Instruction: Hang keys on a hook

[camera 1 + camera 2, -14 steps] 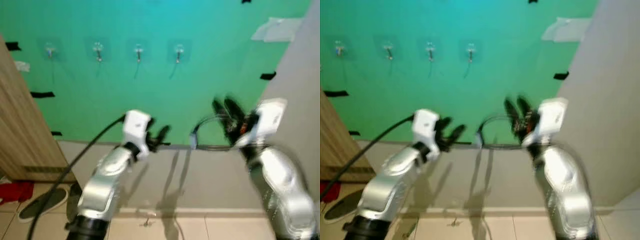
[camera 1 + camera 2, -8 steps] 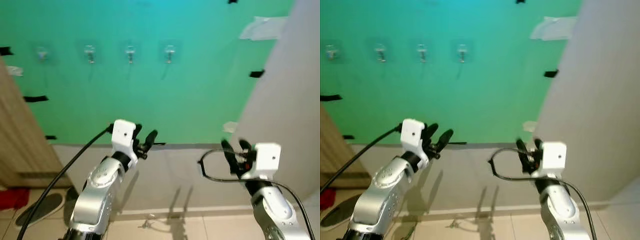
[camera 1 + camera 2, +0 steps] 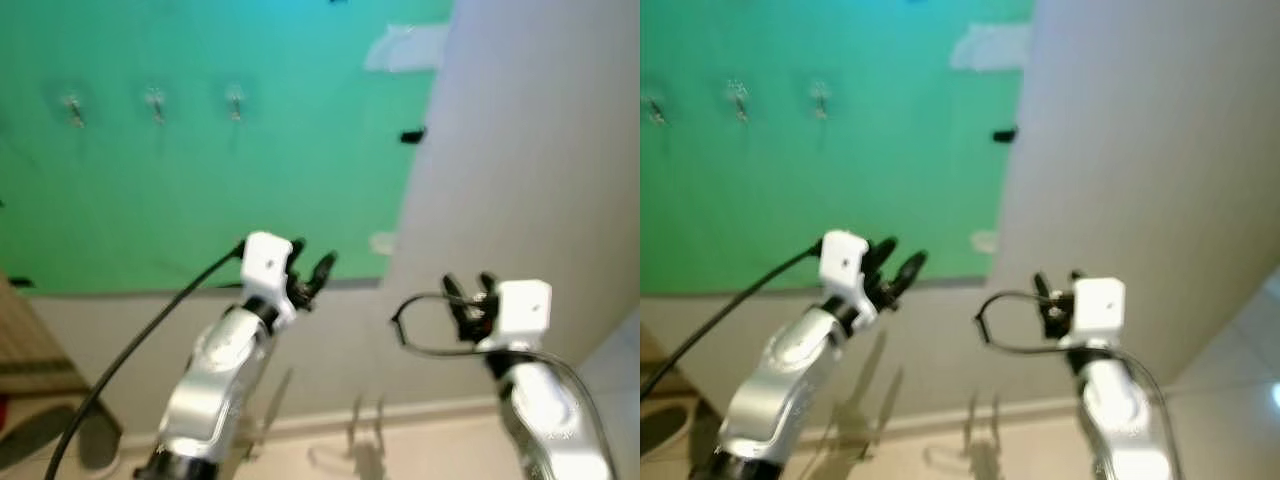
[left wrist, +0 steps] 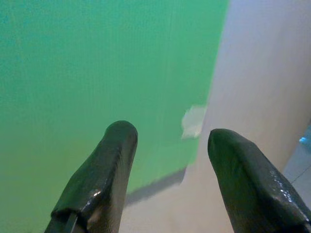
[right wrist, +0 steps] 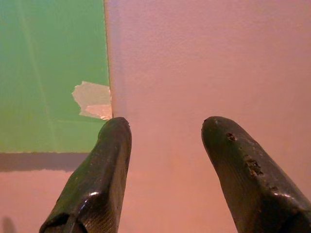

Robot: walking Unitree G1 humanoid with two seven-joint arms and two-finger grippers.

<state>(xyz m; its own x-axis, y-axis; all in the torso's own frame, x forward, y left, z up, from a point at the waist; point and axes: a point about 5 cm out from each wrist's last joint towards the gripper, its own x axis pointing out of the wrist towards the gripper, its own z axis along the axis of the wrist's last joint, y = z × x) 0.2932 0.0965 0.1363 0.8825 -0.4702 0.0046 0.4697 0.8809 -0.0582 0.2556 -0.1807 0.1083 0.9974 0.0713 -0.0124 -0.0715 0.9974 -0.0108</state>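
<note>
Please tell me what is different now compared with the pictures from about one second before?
The camera turned to the right: the hooks slid toward the left edge and the grey wall takes more of the view. The right gripper dropped from chest height and is lower now. The left gripper stays raised and open; both grippers hold nothing.
</note>
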